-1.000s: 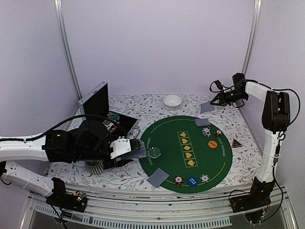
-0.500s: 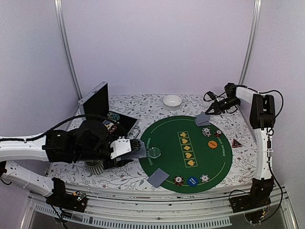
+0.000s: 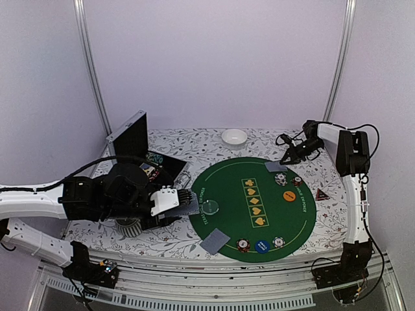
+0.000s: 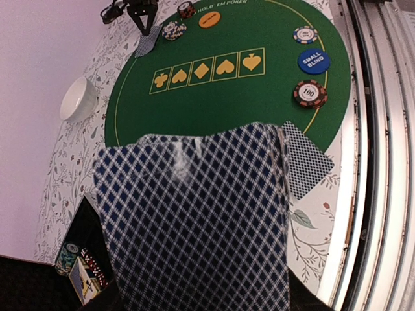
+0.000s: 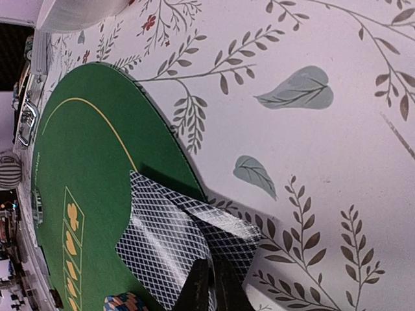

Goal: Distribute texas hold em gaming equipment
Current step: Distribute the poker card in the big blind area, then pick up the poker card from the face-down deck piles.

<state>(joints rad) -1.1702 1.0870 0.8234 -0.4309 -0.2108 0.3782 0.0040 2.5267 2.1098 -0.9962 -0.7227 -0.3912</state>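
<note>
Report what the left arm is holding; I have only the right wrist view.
Observer: The left gripper holds several grey-blue checkered playing cards by the left edge of the round green felt mat.
Operator: List what lies at the mat's near edge.
Observer: One face-down card straddles the rim; beside it sit a reddish-brown chip, a blue round button and a whitish chip in a row.
Operator: Locate the red marker.
Observer: The small red triangular marker lies on the floral cloth, just past the mat's right edge.
</note>
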